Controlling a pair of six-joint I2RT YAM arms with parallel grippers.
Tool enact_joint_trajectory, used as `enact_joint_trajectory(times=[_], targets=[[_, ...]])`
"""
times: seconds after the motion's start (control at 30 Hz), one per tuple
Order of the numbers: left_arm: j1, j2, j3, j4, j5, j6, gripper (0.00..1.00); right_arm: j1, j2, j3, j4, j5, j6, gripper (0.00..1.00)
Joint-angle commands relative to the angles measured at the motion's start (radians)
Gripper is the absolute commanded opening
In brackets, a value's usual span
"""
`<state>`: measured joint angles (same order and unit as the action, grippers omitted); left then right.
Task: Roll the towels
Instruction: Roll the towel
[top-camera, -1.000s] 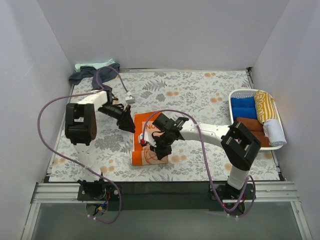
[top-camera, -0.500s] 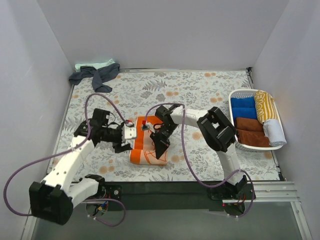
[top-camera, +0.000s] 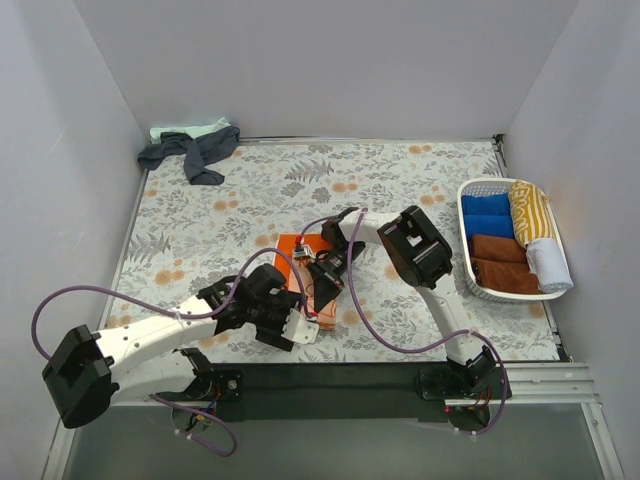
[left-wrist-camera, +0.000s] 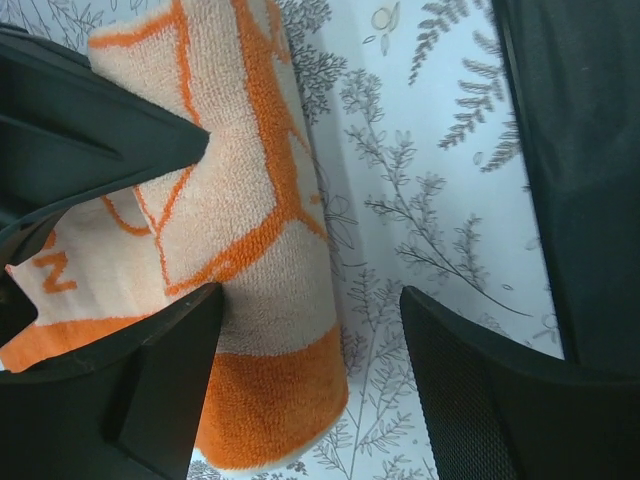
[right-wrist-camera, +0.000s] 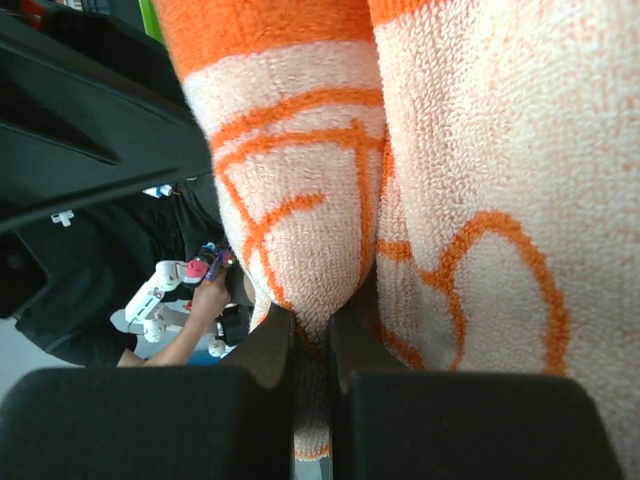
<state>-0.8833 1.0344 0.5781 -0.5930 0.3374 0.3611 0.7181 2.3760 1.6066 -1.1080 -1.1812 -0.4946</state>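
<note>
Towel (left-wrist-camera: 250, 230) (orange) pinched in right jaws; left jaws straddle it.

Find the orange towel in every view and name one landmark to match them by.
Top external: orange towel at table centre, under both arms.
Left wrist: the towel, folded over, left of centre.
Right wrist: the towel fills the upper frame.
Landmark: floral table covering, in top and left wrist views only.

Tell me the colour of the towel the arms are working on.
The towel is orange with pale, orange-lined panels; clearest in the left wrist view.
</note>
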Motion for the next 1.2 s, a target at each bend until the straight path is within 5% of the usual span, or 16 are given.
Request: enact_joint_trajectory(times=[0.0, 0.4, 0.53, 0.57, 0.7, 0.9, 1.17], targets=[[-0.016, 0.059, -0.021, 0.122, -0.138, -0.050, 0.65, 0.009, 0.048, -0.001, 0.004, 0.192, -0.036, 0.01], [-0.023, 0.208, -0.087, 0.239, -0.247, -0.001, 0.50, 0.007, 0.080, 0.044, -0.035, 0.213, -0.067, 0.01], [-0.025, 0.248, -0.070, 0.233, -0.236, 0.021, 0.33, 0.007, 0.089, 0.068, -0.046, 0.232, -0.065, 0.01], [-0.023, 0.256, -0.063, 0.220, -0.235, 0.022, 0.22, 0.006, 0.086, 0.076, -0.047, 0.244, -0.062, 0.03], [-0.023, 0.296, 0.008, 0.115, -0.196, 0.010, 0.01, -0.032, 0.039, 0.169, -0.044, 0.307, -0.027, 0.27], [0.024, 0.357, 0.120, -0.100, -0.032, -0.054, 0.00, -0.166, -0.095, 0.315, -0.043, 0.379, 0.042, 0.54], [0.266, 0.619, 0.400, -0.384, 0.305, 0.005, 0.00, -0.310, -0.343, 0.229, 0.048, 0.463, 0.053, 0.58]])
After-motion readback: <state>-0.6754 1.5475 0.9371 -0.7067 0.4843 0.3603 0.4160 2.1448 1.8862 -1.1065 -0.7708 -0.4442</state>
